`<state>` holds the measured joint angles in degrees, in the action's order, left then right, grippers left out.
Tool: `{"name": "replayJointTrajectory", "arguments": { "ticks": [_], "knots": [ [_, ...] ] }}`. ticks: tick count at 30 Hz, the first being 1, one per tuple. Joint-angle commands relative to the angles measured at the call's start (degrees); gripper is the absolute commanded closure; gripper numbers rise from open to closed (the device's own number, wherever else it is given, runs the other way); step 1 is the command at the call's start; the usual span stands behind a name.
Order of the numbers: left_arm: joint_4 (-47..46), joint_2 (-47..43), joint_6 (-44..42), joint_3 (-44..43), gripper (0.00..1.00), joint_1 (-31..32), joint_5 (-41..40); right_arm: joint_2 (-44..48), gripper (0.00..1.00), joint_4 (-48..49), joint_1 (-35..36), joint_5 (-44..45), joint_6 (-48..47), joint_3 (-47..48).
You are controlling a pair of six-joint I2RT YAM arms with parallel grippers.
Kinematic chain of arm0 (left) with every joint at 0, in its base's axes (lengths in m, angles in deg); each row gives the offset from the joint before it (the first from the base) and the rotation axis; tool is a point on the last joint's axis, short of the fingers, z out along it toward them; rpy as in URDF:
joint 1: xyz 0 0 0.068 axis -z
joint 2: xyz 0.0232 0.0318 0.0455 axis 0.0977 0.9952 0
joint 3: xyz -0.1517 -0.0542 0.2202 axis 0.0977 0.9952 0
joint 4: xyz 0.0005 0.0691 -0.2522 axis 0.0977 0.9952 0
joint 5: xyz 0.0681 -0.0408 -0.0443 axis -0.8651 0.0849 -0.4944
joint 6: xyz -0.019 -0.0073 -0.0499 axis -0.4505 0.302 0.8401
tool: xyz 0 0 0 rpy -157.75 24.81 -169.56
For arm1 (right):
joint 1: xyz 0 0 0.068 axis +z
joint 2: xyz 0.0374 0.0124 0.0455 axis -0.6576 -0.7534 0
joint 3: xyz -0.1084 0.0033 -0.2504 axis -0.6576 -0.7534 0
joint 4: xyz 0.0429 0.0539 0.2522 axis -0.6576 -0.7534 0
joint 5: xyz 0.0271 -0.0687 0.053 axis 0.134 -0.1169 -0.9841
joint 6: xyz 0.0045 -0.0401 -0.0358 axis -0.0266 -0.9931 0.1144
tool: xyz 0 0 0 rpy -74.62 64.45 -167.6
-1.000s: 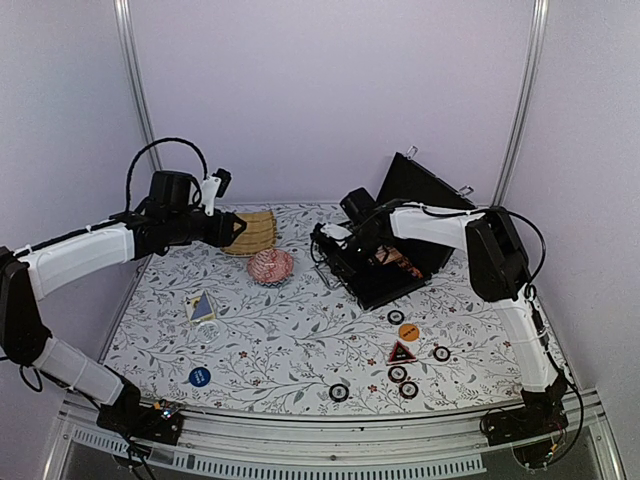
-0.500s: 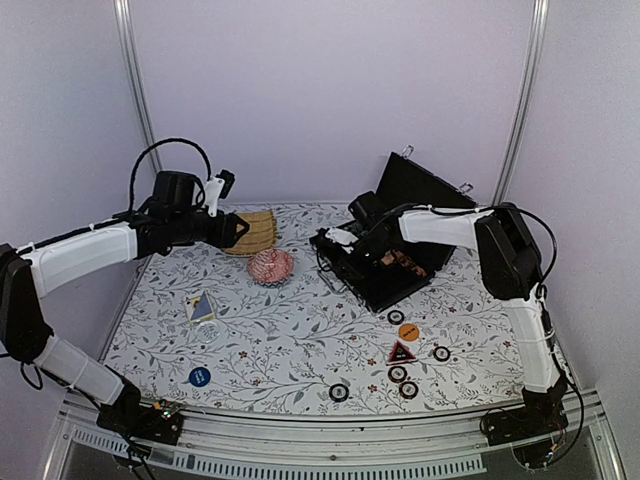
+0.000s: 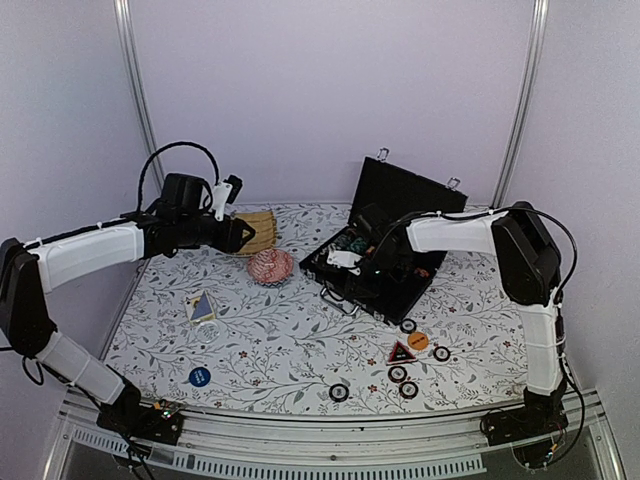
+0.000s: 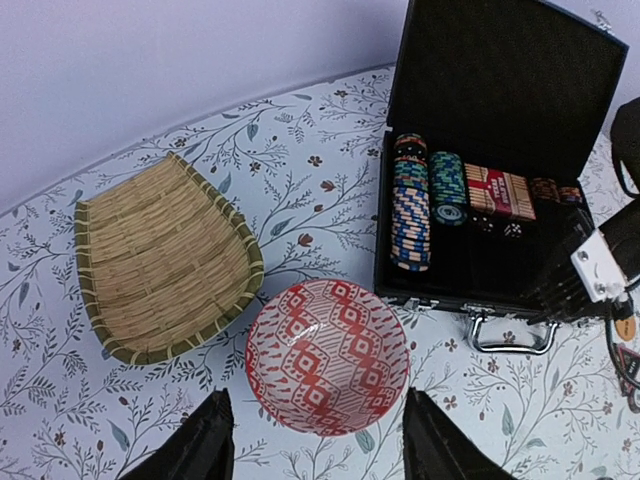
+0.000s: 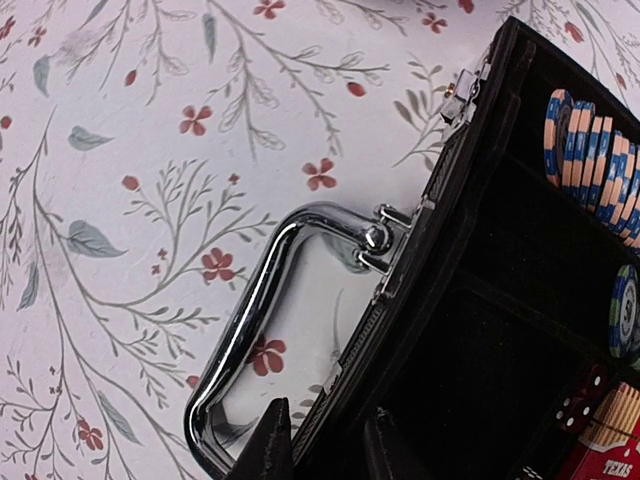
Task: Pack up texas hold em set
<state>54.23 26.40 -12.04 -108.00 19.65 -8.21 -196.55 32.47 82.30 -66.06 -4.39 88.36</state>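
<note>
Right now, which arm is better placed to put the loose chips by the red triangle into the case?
Right, probably. The right gripper pinches the case at its front wall, with the chips close by. The left gripper hangs open over the red bowl, farther off.

A red-and-white patterned bowl [image 4: 327, 357] sits on the tabletop [image 3: 290, 335], which is covered in a pale cloth printed with grey leafy sprigs and small red flowers. Just beside the bowl, toward the back left, lies a tan woven bamboo tray [image 4: 165, 255] with raised edges and a darker rim; whether the two touch cannot be told. Plain lilac walls close in the back and sides, with a slim metal post [image 3: 135, 90] at the left corner and another post [image 3: 525, 90] at the right.
</note>
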Motion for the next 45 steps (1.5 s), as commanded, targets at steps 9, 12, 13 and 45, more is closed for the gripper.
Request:
{"name": "replayJointTrajectory", "arguments": {
  "ticks": [9, 12, 13, 45],
  "knots": [
    [1.6, 2.0, -0.9, -2.2, 0.41, 2.3, -0.1, 7.1, 0.76, -10.6, 5.1, -2.4, -11.8, -13.9],
    [1.9, 2.7, -1.5, -2.4, 0.41, 3.0, -0.5, 10.1, 0.76, -10.6, 5.1, -0.9, -13.1, -17.8],
    [2.2, 3.1, -1.7, -2.5, 0.41, 3.2, -0.4, 11.0, 0.77, -10.5, 5.0, -0.3, -13.6, -19.0],
    [7.9, 17.9, 21.1, -6.5, 0.24, 20.8, 1.2, 35.7, 0.38, -3.0, -36.5, -15.4, 7.0, -34.1]
  ]
}}
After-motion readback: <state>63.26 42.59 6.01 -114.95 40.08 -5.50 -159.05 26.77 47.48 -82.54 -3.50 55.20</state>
